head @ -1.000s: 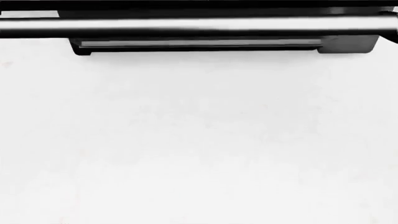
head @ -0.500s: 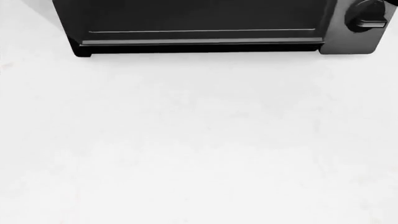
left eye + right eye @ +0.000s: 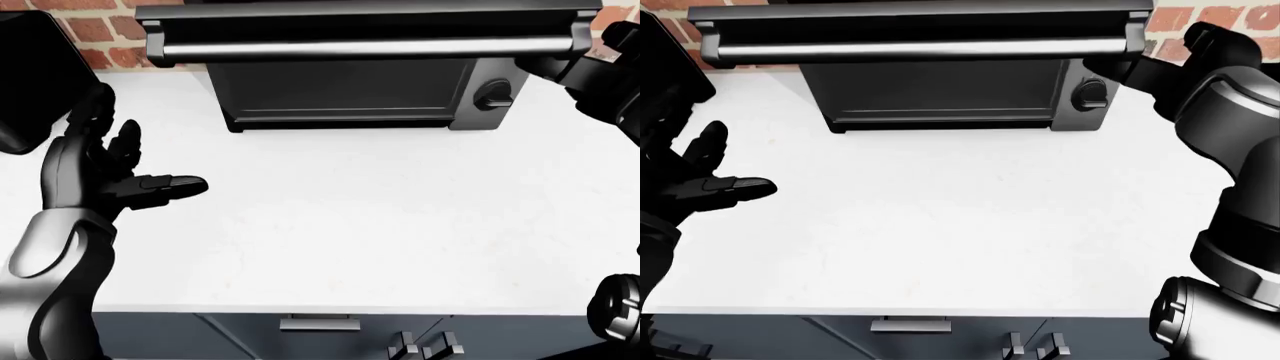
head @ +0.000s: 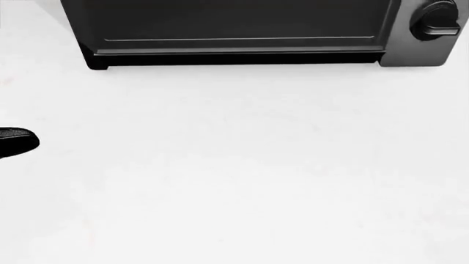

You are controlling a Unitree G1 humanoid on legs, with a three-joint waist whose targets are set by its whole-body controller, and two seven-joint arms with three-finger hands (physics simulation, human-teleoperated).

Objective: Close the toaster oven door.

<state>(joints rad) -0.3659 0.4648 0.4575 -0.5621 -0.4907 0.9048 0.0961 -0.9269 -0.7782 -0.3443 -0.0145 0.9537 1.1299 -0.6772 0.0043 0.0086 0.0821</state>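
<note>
The black toaster oven (image 3: 340, 94) stands on the white counter at the top of the eye views, with its knob (image 3: 492, 96) on the right. Its door (image 3: 920, 26) is swung up, part open, and its silver handle bar (image 3: 365, 49) runs across above the oven front. My right hand (image 3: 1160, 64) is at the right end of the handle, with a finger reaching under the door's end. My left hand (image 3: 160, 157) is open and empty over the counter at the left, away from the oven. One of its fingertips (image 4: 18, 142) shows in the head view.
A white counter (image 3: 380, 217) fills the middle. A brick wall (image 3: 100, 30) is behind the oven. A black shape (image 3: 35, 75) stands at the upper left. The counter's near edge and dark cabinet drawers (image 3: 318, 324) lie along the bottom.
In the head view the handle bar has risen out of the top, so the oven front and knob now show. A left fingertip has entered at the left edge.
</note>
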